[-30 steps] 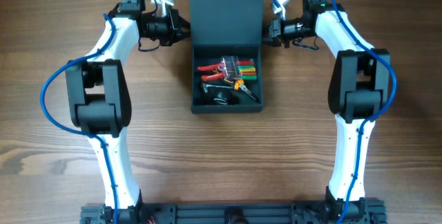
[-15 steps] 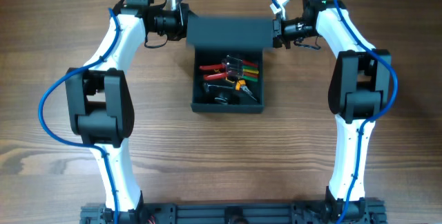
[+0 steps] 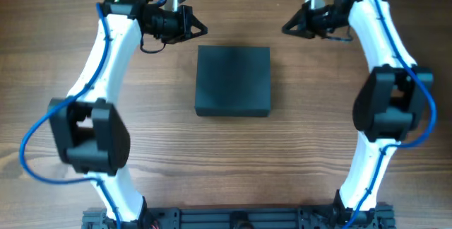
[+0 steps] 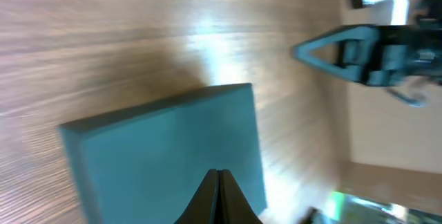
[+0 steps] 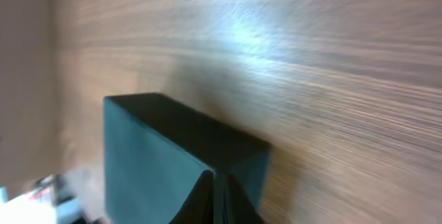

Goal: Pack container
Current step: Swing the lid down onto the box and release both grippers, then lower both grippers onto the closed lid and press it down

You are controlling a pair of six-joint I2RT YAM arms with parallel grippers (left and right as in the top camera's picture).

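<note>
Wood-grain surface (image 3: 226, 158) runs under everything, bare apart from one thing. The box (image 3: 233, 80) sits midway between the left and right edges, somewhat toward the far edge. Its lid (image 4: 162, 158) is down flat and square with the walls, so nothing inside shows. I judge the packing itself done, and what is left is to leave the box shut and get clear.

My arms reach in from the near edge and bend inward past the far corners of the box. My left hand (image 3: 201, 27) hangs just beyond the far left corner, fingers pressed together on nothing, tip pointing inward. My right hand (image 3: 286, 28) mirrors it off the far right corner, also closed and empty. Both are apart from the box.

To finish well, I would keep both hands closed and high and draw them outward toward their own edges, not across the lid, so no cable or finger catches the flap. I cannot tell from above whether the front of the lid is fully seated. If it lifts, a light press with closed fingertips near the front edge should settle it without sliding the box.
</note>
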